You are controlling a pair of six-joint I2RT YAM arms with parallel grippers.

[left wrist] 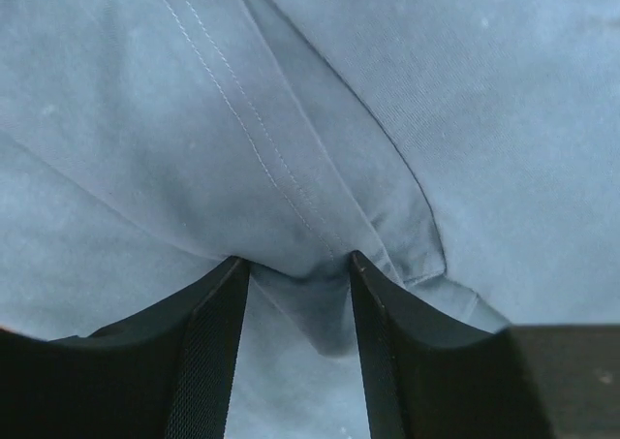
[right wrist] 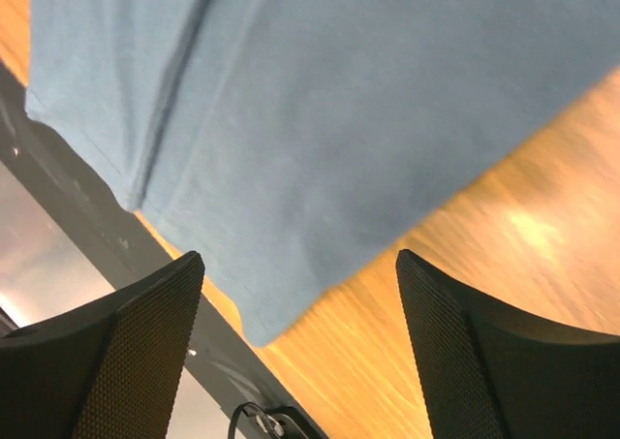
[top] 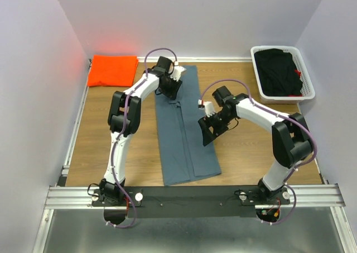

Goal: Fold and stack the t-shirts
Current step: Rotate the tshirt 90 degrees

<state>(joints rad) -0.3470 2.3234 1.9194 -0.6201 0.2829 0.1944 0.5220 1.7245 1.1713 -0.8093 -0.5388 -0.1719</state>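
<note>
The slate blue-grey t-shirt (top: 181, 130) lies folded into a long narrow strip down the middle of the table. My left gripper (top: 169, 90) is pressed onto its far end. In the left wrist view the cloth (left wrist: 436, 90) fills the frame, and the left gripper (left wrist: 295, 265) stands half closed with a ruck of cloth bunched between its fingertips. My right gripper (top: 209, 130) hovers open and empty over the shirt's right edge. In the right wrist view the right gripper (right wrist: 300, 260) is above the shirt's right edge. The bright orange t-shirt (top: 113, 70) lies folded at the back left.
A white basket (top: 256, 68) holding dark clothing stands at the back right. The wooden table (top: 100, 135) is walled on three sides. A black rail (top: 189, 194) runs along the near edge and also shows in the right wrist view (right wrist: 87, 206).
</note>
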